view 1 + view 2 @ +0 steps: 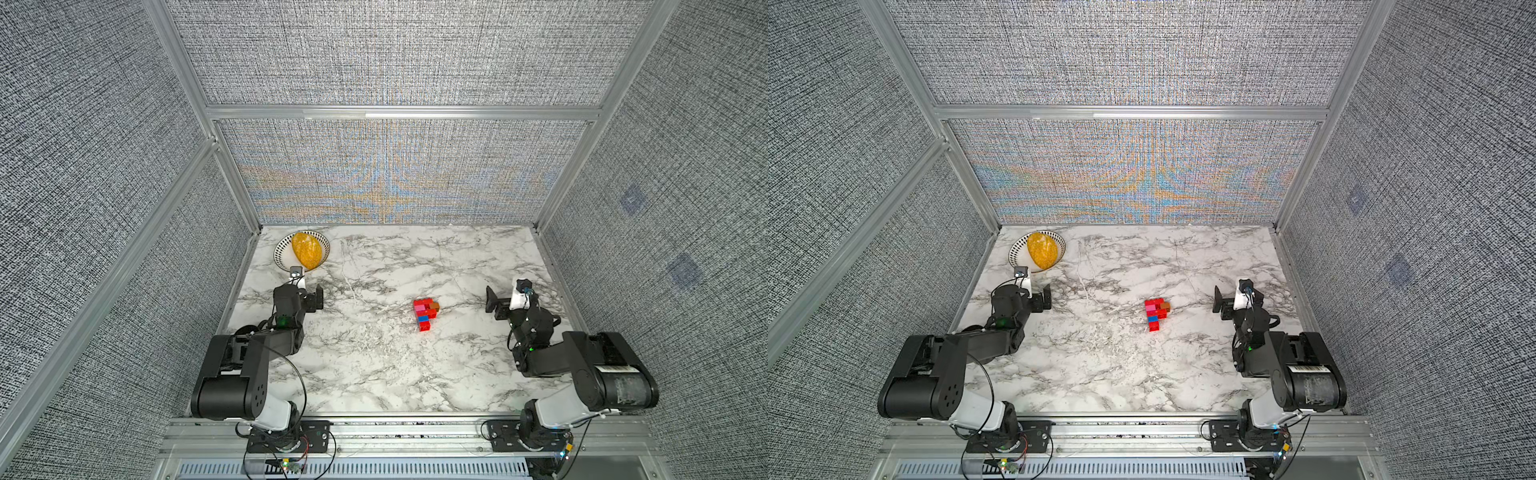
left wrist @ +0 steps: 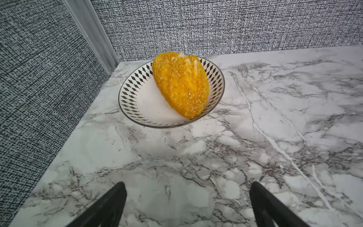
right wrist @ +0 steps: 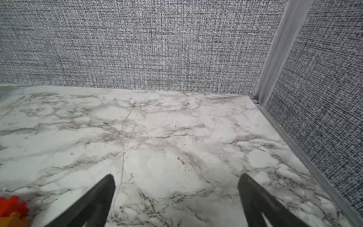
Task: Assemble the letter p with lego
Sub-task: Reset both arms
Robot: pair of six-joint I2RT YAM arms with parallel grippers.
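Resting pose of the 2 arms on the marble-patterned table (image 1: 374, 365). The left arm (image 1: 249, 353) is folded low at the near-left corner, elbow bent back over its base, forearm running along the table's left edge. The left gripper (image 1: 304, 299) sits low over the surface and faces the far-left corner; in its wrist view its 2 fingers (image 2: 110, 204) are spread wide with only bare table between them. The right arm (image 1: 590, 365) mirrors this at the near-right corner. The right gripper (image 1: 505, 303) faces the far wall (image 1: 395, 174), and its fingers (image 3: 98, 198) are likewise wide apart and hold nothing. The letter p (image 1: 424, 313) lies flat on the table, right of centre, between the 2 grippers and nearer the right one, touching neither. It is mostly red with pink, blue and orange pieces, its stem pointing toward the near edge. In the right wrist view it shows only as a red-orange blur (image 3: 11, 206) outside the fingers' span. A patterned bowl (image 1: 279, 253) holding a grainy orange-yellow lump (image 1: 306, 250) sits in the far-left corner, just beyond the left gripper. Fabric walls close 3 sides, and a metal rail (image 1: 395, 432) carrying both bases closes the near side. Bare marble fills the rest of the table.
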